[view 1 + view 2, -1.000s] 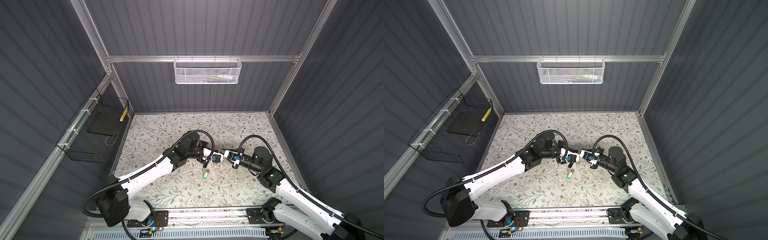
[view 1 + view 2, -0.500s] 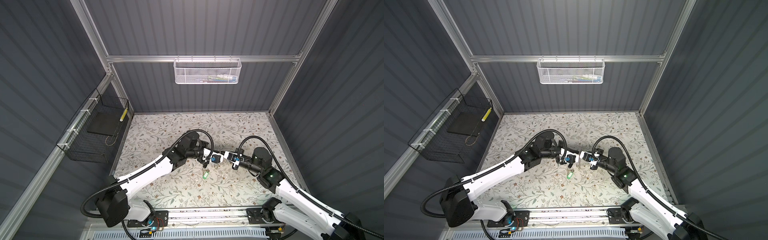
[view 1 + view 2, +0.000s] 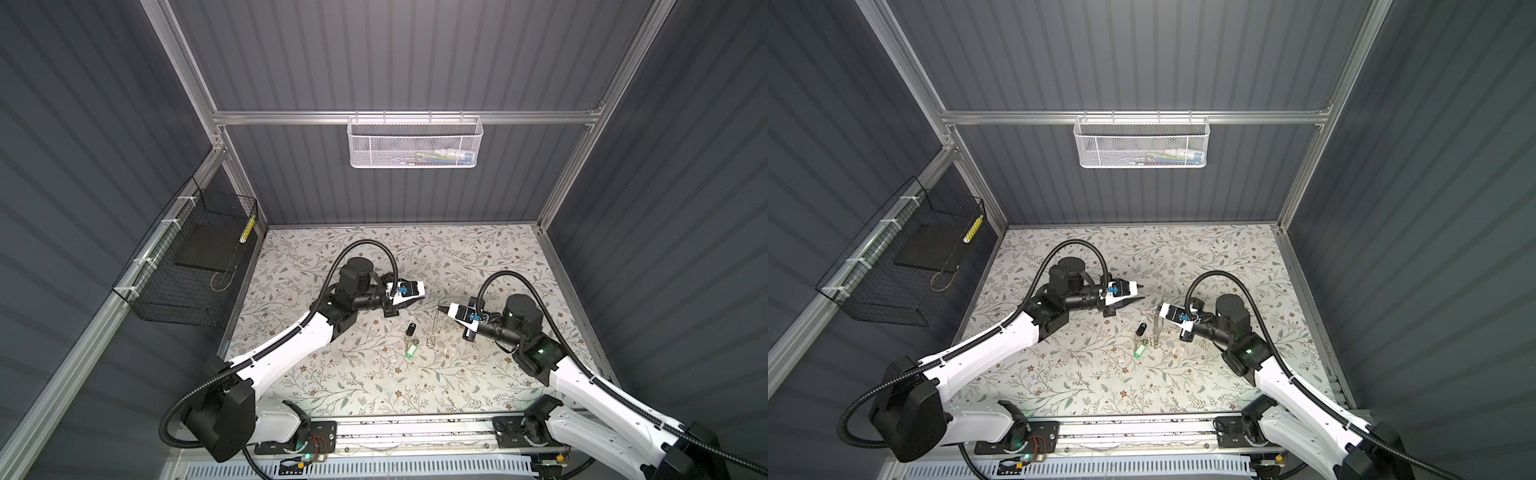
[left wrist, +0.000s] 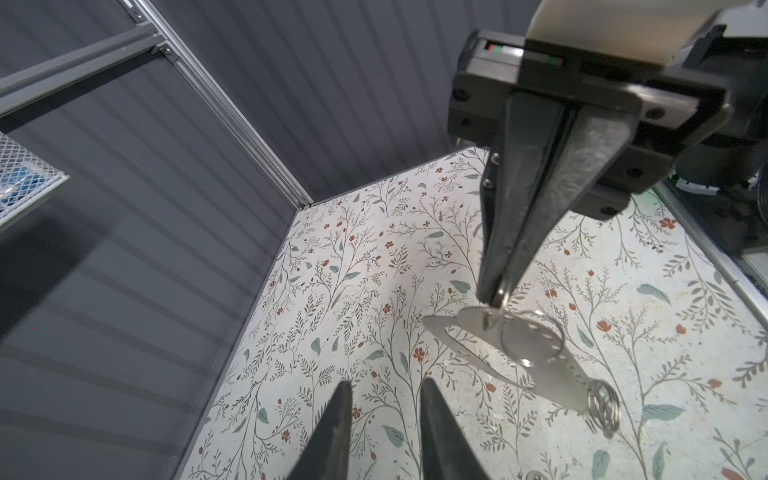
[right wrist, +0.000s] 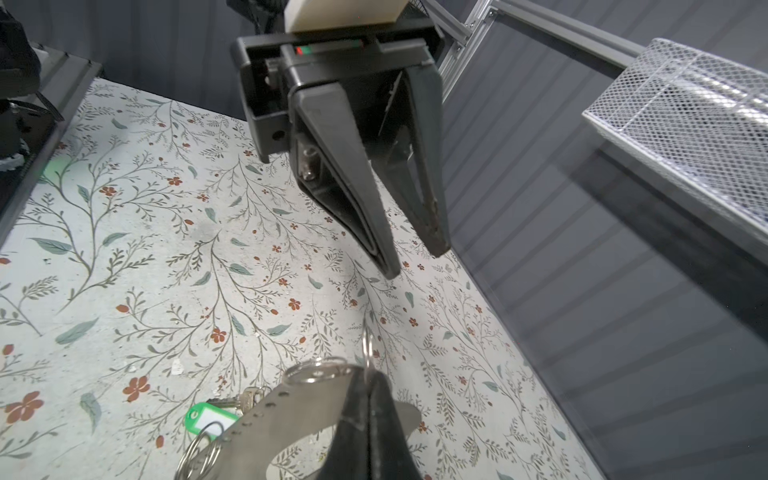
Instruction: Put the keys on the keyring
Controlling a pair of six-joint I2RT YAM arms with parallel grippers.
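My right gripper (image 3: 439, 308) (image 5: 368, 386) is shut on the keyring (image 3: 433, 328) (image 3: 1156, 328), a flat grey plate (image 4: 519, 345) (image 5: 299, 419) with an oval cutout and wire rings. It pinches a thin ring at the plate's upper end, and the plate hangs tilted down over the table. Just left of it the keys lie on the table: the black-fob key (image 3: 410, 329) (image 3: 1140, 330) and the green tag (image 3: 411, 350) (image 3: 1139, 350) (image 5: 208, 419). My left gripper (image 3: 420, 291) (image 4: 384, 399) hovers open and empty behind the keys, apart from the keyring.
The floral table (image 3: 374, 374) is walled on three sides. A white mesh basket (image 3: 415, 143) hangs on the back wall. On the left wall hangs a black wire basket (image 3: 195, 266). Both arms' black cables arch over the table's middle.
My left gripper has opened and drawn back from the middle, away from the right one. The right gripper has closed fully on the keyring. The black-fob key now shows on the table.
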